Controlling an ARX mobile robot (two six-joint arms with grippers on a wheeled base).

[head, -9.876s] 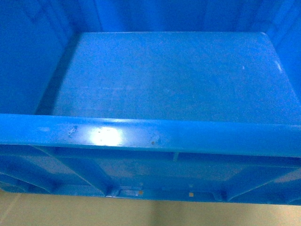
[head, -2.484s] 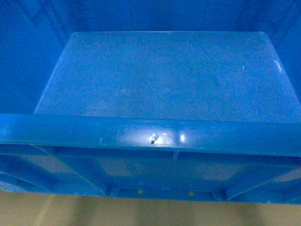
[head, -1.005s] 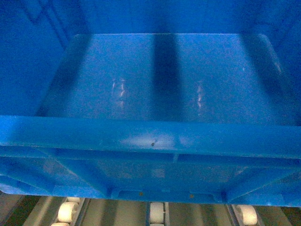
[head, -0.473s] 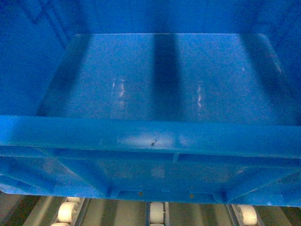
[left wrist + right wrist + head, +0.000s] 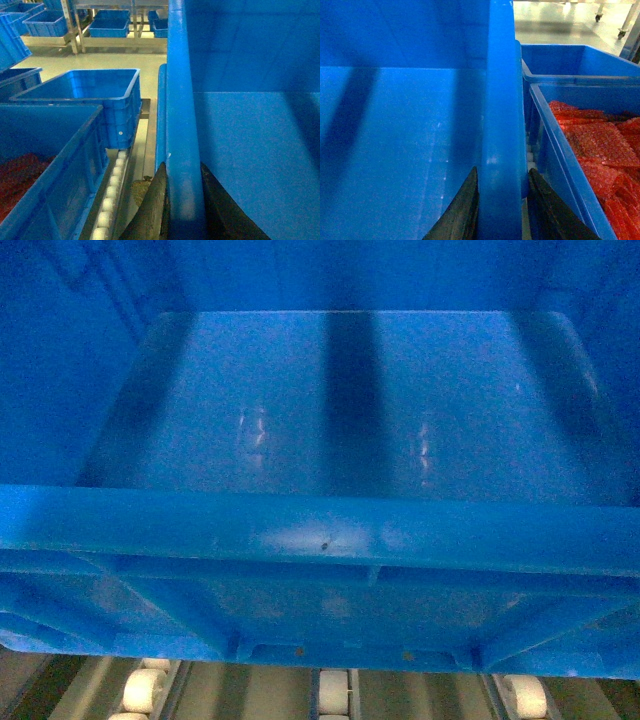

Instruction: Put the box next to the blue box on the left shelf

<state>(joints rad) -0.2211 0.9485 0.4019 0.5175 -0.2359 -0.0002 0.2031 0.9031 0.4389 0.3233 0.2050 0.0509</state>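
The box (image 5: 350,410), a large bright-blue crate, fills the head view, with a dark speck on its near rim (image 5: 325,543) and shadow bands across its smooth floor. My left gripper (image 5: 183,168) is shut on the box's left rim (image 5: 180,100), one dark finger (image 5: 155,205) outside the wall and one inside. My right gripper (image 5: 503,171) is shut on the right rim (image 5: 501,90) in the same way. A blue box (image 5: 55,160) holding red material stands close on the left, across a roller rail (image 5: 112,192). Neither gripper shows in the head view.
White shelf rollers (image 5: 333,692) show under the box. An empty blue crate (image 5: 97,92) stands behind the left neighbour. On the right, a blue crate of red bubble wrap (image 5: 592,150) almost touches the box, with another crate (image 5: 570,60) behind. Racks of crates (image 5: 107,25) stand across the floor.
Since 2.5 s ago, shelf rollers have replaced bare floor under the box and shadow bands have fallen across its floor. Over the last second nothing has visibly moved.
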